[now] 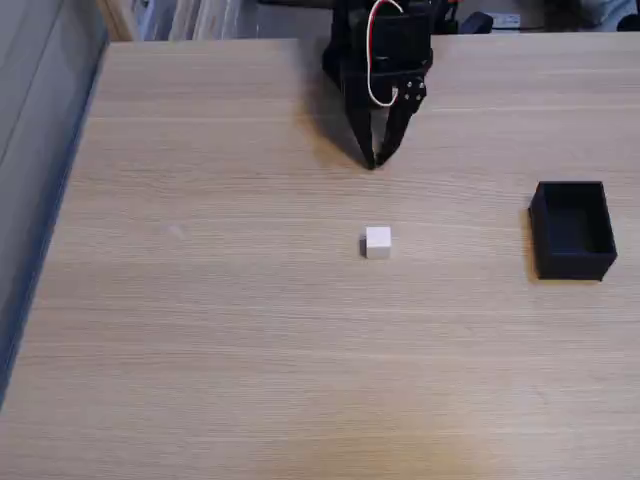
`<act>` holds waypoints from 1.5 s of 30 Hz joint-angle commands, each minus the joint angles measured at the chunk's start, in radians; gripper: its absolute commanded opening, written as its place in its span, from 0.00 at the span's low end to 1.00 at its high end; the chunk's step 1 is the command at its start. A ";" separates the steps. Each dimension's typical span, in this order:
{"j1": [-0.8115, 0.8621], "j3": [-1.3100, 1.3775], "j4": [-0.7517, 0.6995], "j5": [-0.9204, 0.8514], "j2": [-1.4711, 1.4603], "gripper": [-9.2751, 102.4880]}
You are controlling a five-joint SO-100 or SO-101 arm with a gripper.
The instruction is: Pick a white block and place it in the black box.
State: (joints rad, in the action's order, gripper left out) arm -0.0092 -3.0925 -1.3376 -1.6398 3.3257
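A light oak-grain table (230,350) takes up nearly all of the fixed view; its left edge runs diagonally along a grey surface, and its near and right sides are cut off by the frame. Beyond the far edge lies a strip of clutter, too blurred and cropped to name.

The black robot arm (385,45) enters from the top centre, its upper part cut off by the frame, so only the wrist section and a looping white cable with a red wire beside it can be made out. Its gripper (374,160) points down at the table, the two dark fingers tapering to tips that meet or nearly meet, holding nothing.

The black box (572,232) sits near the right edge of the table, matte, lidless and thin-walled. Its inside is so dark that the floor cannot be made out.

The white block (377,241) rests on the table near the middle, a small plain cube with matte faces, its left side slightly shaded. It lies in front of the gripper, apart from it, and well apart from the box to its right.

No writing or label can be read anywhere.
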 commanded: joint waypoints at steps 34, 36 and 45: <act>0.031 -0.014 -0.005 -0.008 0.006 0.08; 0.032 -0.014 -0.005 -0.009 0.006 0.08; 0.020 0.043 0.017 -0.008 -0.087 0.09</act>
State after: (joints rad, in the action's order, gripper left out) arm 0.0153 -3.0894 -1.3346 -1.6475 3.2889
